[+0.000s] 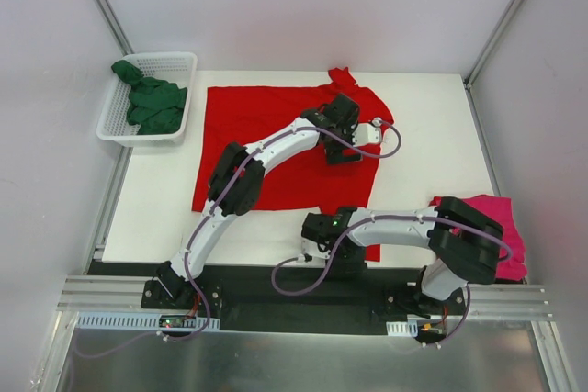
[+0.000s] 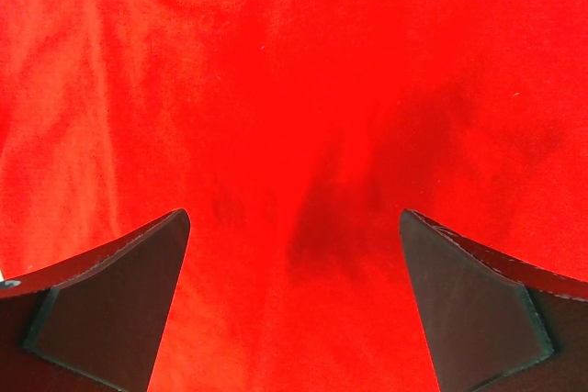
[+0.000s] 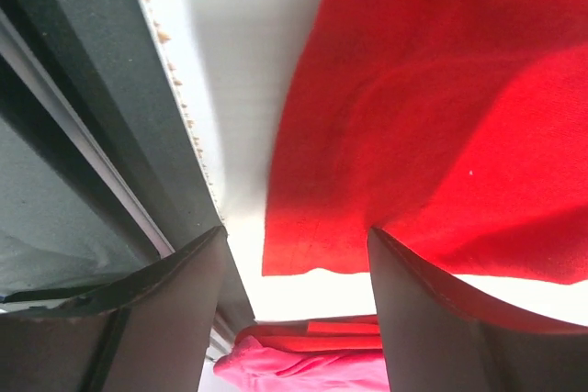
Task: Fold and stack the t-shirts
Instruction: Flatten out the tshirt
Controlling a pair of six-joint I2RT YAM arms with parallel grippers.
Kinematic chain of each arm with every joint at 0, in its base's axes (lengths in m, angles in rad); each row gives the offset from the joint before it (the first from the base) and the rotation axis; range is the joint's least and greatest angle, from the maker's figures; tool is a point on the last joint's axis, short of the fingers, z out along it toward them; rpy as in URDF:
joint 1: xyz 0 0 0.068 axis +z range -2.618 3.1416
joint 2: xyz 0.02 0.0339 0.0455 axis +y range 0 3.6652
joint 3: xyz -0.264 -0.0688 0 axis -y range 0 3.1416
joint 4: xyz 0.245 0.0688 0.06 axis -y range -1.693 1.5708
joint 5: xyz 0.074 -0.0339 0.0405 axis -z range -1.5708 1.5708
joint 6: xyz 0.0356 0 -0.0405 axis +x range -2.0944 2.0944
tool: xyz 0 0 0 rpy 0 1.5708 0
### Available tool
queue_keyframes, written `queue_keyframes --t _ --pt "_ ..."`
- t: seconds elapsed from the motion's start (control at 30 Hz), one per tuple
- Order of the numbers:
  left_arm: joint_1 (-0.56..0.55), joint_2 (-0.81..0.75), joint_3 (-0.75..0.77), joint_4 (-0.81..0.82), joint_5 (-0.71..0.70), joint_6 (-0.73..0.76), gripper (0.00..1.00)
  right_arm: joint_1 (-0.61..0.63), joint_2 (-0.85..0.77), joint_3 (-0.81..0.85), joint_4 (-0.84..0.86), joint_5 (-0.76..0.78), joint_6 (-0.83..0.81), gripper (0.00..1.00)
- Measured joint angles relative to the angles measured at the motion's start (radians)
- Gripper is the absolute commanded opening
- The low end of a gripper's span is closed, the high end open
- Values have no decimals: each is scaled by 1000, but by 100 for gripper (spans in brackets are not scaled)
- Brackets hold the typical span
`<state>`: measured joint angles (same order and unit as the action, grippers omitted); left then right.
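Altogether two red t-shirts point(image 1: 257, 112), one pink t-shirt point(image 1: 513, 236), one green t-shirt point(image 1: 156, 103)

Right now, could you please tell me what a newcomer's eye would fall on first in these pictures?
The bright red t-shirt spread flat across the middle of the white table dominates, with the left arm reaching over it and the right arm at its near edge. Next come the dark green t-shirt bunched in the white basket at the far left corner, and the magenta-pink t-shirt folded at the near right edge.
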<state>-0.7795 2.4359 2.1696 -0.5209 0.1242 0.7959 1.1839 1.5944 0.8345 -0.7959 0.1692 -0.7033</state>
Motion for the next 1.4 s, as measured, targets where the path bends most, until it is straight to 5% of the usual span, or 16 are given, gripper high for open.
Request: queue_keyframes --t 0.27,0.5,0.6,1.4 --pt "0 0 0 0 13 0 99 -30 25 20 -27 -49 -7 46" --pt "0 0 19 -2 24 0 99 -46 39 32 -32 -42 -28 9" --pt "0 0 38 0 24 1 99 -51 46 42 -33 -45 -32 1" --pt "0 1 46 0 0 3 99 -52 183 229 -140 -299 3 1"
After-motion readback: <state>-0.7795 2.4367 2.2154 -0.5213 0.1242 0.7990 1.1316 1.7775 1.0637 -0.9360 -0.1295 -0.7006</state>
